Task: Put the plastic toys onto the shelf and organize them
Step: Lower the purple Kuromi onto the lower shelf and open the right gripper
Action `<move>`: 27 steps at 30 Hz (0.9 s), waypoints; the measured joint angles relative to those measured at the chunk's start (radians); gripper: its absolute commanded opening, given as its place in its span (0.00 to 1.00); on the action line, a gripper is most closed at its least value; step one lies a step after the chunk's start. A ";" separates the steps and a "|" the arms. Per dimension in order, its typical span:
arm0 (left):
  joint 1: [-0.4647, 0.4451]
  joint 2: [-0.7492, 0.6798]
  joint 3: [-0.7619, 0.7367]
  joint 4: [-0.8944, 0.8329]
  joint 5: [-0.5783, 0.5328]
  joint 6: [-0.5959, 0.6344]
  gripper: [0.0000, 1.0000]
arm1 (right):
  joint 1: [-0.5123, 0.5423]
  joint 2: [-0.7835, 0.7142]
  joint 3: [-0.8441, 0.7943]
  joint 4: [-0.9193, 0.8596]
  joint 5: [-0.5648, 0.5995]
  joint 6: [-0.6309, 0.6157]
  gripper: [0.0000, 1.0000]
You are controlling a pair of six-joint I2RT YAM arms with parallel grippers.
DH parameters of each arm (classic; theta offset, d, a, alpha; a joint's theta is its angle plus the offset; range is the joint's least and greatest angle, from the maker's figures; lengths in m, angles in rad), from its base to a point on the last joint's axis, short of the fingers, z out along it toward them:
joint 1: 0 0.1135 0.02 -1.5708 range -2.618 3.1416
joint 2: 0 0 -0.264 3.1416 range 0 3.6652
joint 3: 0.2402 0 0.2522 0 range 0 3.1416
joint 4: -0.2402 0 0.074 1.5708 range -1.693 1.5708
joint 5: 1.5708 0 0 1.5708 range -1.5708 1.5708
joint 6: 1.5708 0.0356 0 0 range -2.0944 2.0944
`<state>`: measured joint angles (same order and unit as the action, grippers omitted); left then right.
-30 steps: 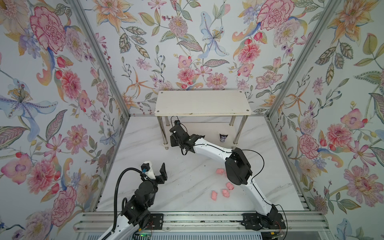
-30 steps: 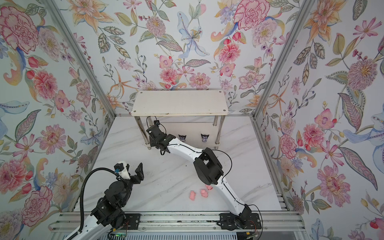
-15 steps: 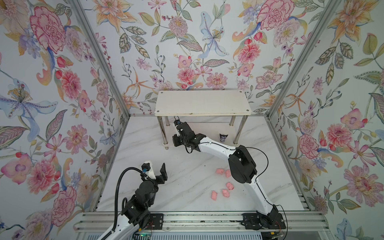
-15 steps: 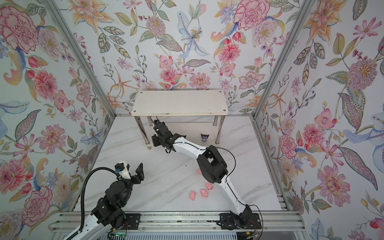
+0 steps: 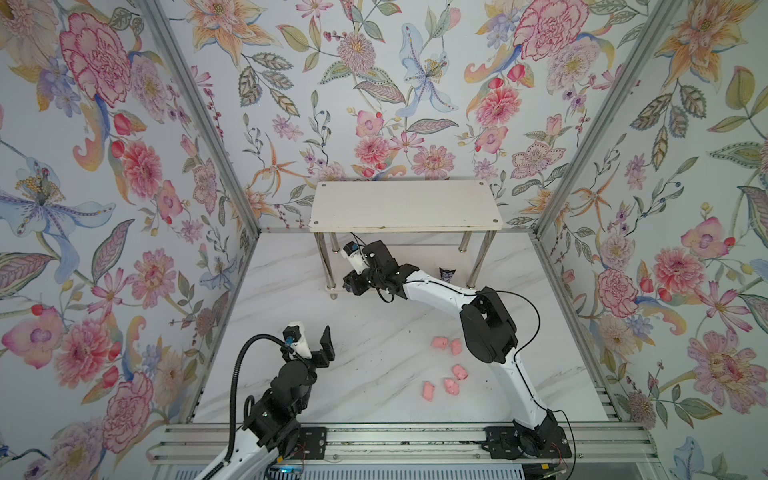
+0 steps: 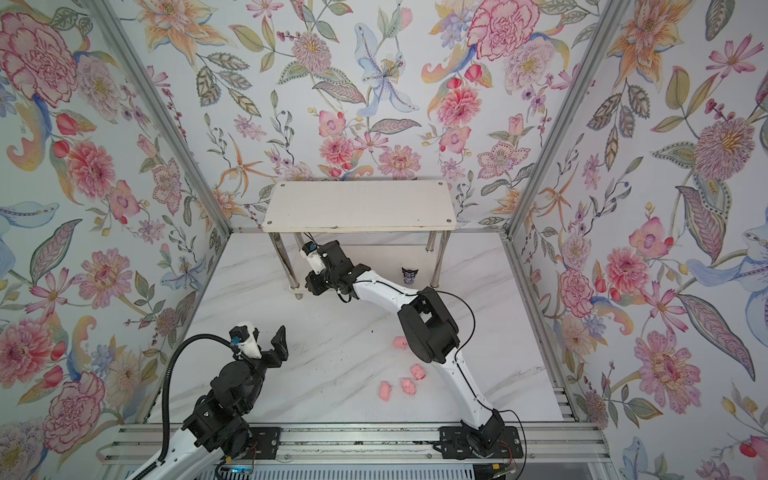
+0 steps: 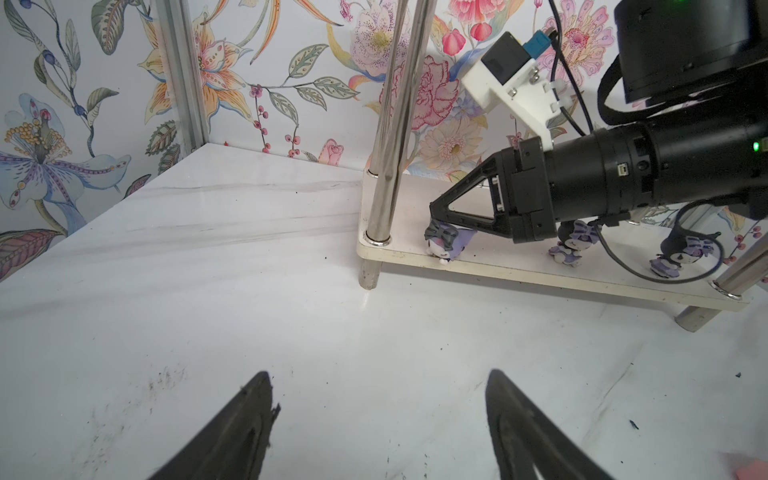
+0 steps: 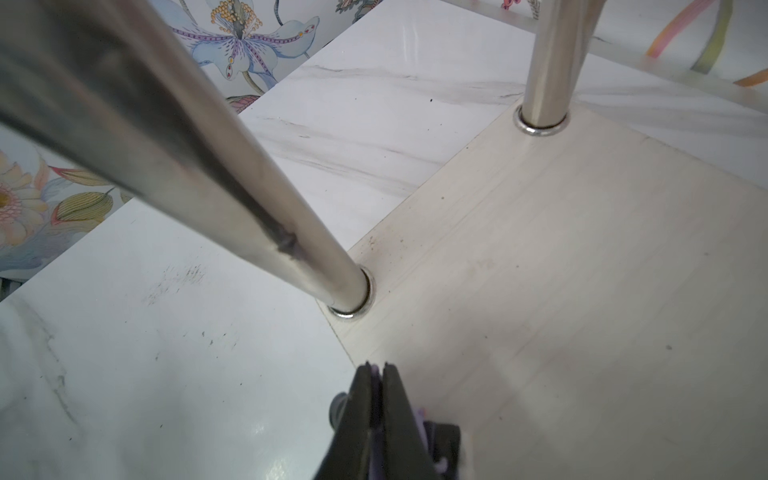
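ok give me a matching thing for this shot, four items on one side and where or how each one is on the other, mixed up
Column one:
1. right gripper
2. left gripper
3. pink pigs
4. top board of the shelf

Column two:
a. nothing on it
b. shut on a purple figurine at the edge of the lower board
c. open, over the table
d. lying loose on the table

Pairs: 1-b, 2-c, 3-d, 4-a
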<state>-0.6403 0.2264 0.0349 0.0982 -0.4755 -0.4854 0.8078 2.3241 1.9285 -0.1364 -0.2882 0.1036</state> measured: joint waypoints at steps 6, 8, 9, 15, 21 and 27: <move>0.001 0.005 0.000 0.000 0.000 0.000 0.81 | -0.037 0.000 0.007 -0.010 -0.119 -0.034 0.02; 0.001 0.005 0.000 0.000 0.000 0.000 0.81 | -0.049 0.004 0.024 -0.029 -0.151 -0.048 0.01; 0.001 0.005 0.000 0.000 0.000 0.000 0.81 | -0.054 0.011 0.041 -0.042 -0.169 -0.056 0.00; 0.001 0.005 0.000 0.000 0.000 0.000 0.81 | -0.068 0.078 0.171 -0.142 -0.230 -0.145 0.00; 0.002 0.005 0.000 0.000 0.000 0.000 0.82 | -0.068 0.105 0.241 -0.231 -0.241 -0.254 0.00; 0.007 0.010 0.000 0.000 0.000 0.000 0.82 | -0.066 0.107 0.251 -0.267 -0.254 -0.383 0.00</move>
<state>-0.6331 0.2367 0.0349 0.0982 -0.4759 -0.4854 0.7414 2.4310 2.1792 -0.4034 -0.5419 -0.2798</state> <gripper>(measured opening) 0.817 0.048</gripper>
